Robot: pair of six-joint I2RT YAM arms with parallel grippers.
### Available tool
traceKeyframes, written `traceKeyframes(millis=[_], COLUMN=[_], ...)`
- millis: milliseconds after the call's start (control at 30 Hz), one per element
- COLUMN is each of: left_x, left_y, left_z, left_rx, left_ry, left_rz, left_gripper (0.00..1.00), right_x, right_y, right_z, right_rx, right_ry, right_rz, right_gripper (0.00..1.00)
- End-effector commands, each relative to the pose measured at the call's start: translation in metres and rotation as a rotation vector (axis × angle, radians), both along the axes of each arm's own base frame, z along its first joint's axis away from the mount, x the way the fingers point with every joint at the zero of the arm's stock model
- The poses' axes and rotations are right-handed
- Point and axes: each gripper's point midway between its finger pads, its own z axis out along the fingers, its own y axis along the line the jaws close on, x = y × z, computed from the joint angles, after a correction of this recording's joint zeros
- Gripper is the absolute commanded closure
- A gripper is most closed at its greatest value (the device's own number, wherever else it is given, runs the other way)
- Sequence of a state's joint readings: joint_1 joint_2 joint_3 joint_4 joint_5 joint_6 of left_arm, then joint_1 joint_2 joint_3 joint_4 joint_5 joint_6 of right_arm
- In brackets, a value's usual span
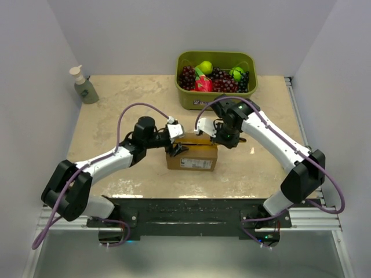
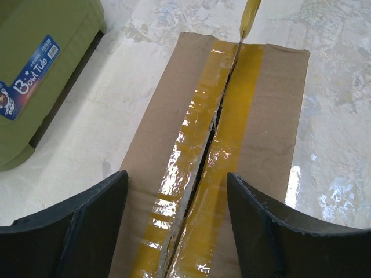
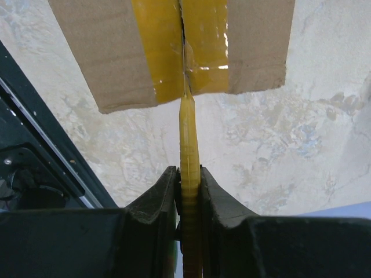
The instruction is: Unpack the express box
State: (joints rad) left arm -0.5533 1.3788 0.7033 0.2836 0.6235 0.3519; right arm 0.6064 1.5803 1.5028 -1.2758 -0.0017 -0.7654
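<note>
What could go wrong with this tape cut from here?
1. The left gripper is open, straddling the seam rather than clamping the express box, so the box may slide under the blade's drag.
2. The right gripper pinches the thin yellow cutter edge-on; it could twist or slip between the fingers.
3. The tape already looks split along the seam; pushing deeper might nick the contents, which are hidden.

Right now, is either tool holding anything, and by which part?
The right tool pinches a thin yellow cutter by the middle of its handle, tip at the express box seam. The left tool holds nothing.
</note>
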Motion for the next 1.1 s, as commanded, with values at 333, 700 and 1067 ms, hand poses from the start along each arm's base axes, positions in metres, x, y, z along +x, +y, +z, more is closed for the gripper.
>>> traceKeyframes(millis=[333,700,1067], left_x=[-0.009,-0.004,-0.02], left_y=[0.037,0.008,-0.024], left_z=[-0.087,0.012,0.049], left_rx=[0.267,0.137,0.141], left_ry=[0.207,0.119,0.155], left_rz=[0.12,-0.014,-0.228], left_gripper=[0.27,0.22,0.22], right_x=[-0.015,0.005,-0.012], right_y=[-0.094,-0.02,0.005], right_z=[0.031,0.057,0.037], right_rx=[-0.096,0.585,0.93], right_ry=[-0.03,0.05,0.169], right_rz=[-0.115,-0.285,-0.415], right_gripper=[1.0,1.0,1.0])
